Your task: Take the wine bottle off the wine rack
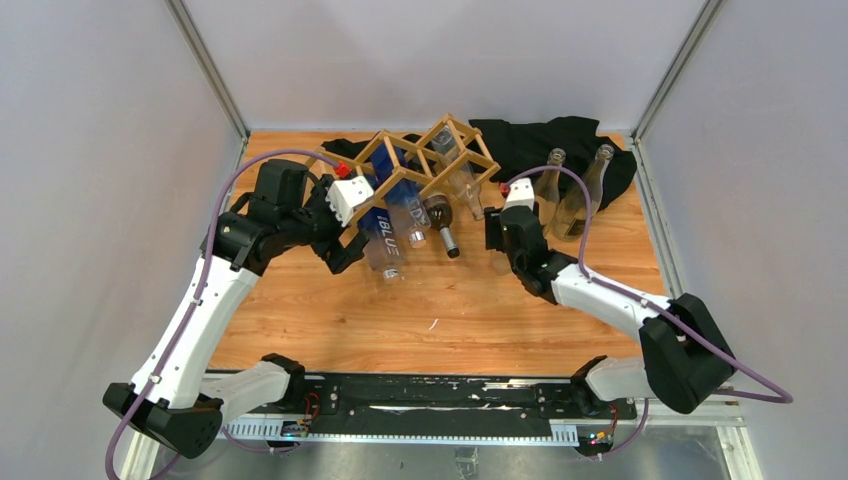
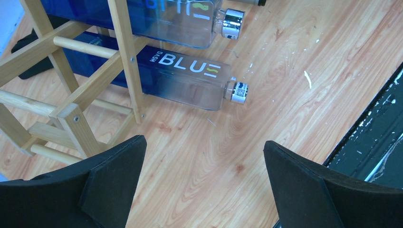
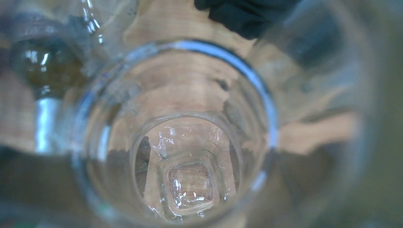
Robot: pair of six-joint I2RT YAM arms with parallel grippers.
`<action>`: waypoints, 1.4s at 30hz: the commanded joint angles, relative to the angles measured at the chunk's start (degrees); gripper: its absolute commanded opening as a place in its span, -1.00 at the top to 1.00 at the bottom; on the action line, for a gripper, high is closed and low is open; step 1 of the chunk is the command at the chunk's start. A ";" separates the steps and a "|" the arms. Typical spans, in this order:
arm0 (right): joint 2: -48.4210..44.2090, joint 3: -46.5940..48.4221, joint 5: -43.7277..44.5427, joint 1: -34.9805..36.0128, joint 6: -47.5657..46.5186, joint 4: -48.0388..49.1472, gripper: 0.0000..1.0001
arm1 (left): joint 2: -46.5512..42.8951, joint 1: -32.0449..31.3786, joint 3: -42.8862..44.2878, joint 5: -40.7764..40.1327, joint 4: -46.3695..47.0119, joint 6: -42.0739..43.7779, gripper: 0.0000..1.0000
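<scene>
The left pincer (image 2: 204, 146) stands fully open. Its two black fingers (image 2: 114, 183) are spread wide and hold nothing, well above the orange-brown wooden desk (image 2: 294, 57) at the left front of the light tan wooden lattice wine rack (image 2: 124, 52). Directly ahead lies the nearest wine bottle (image 2: 187, 78), a square-sided glass bottle, blue fading to clear, lettered BLUE. Its base end sits inside a low cell of the rack, and its silver-capped neck (image 2: 237, 91) points out over the desk. A second bottle of the same kind (image 2: 161, 16) lies in the cell beside it. Further right, a dark glass bottle (image 1: 441, 222) and a clear glass bottle (image 1: 467, 190) occupy the rack.

The step in hand appears to be the right pincer's handling of a clear glass bottle. A sound grasp of the nearest BLUE bottle closes across the clear part of the body, short of the wooden sticks, with the fingers on the flat sides. Withdrawal should follow the bottle's own axis, so that the body does not catch a stick and drag the light rack. Smooth glass may slip, so a square, centred hold is advisable.

The right pincer (image 1: 497, 238) hangs just right of the rack. Its wrist view shows only close, blurred clear glass, which it is gripping. Two upright clear glass bottles (image 1: 583, 210) stand by the black cloth (image 1: 530, 140) further right.
</scene>
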 commanded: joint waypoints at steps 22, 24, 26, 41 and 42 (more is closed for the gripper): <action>-18.45 3.10 -0.64 0.89 3.02 -11.54 -0.80 | -0.28 0.29 2.80 2.04 0.29 -0.87 -1.00; -19.65 4.68 -0.83 1.54 2.83 -13.26 -0.81 | -0.23 0.31 2.86 1.75 0.29 -0.79 -1.00; -20.47 6.90 -0.08 2.51 2.61 -14.39 -0.82 | -0.28 0.31 3.10 1.46 0.29 -0.70 -1.00; 2.87 38.84 -10.35 19.57 6.14 -32.90 -0.87 | 2.22 10.01 3.66 2.82 0.28 2.38 -1.00; 5.38 40.60 -12.04 19.98 6.78 -33.34 -0.90 | 2.30 10.85 3.21 2.81 0.29 3.01 -1.00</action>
